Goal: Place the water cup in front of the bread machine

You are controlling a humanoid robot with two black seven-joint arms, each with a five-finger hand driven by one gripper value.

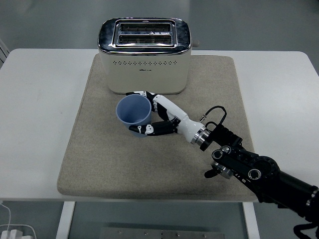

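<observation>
We are seeing a beige mat (99,154) lying across the middle of the white table (40,99), and a white cable (7,219) hanging at seven o'clock.

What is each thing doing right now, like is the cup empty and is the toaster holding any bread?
Blue cup: upright, looks empty, held over the mat.
Toaster: upright at the mat's far edge, no bread sticking out.
Right robot hand: fingers curled around the cup.
Mat: flat on the white table.

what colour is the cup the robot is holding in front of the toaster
Light blue: the cup, held by the right hand, shows best in the head view, the only one here.
</observation>
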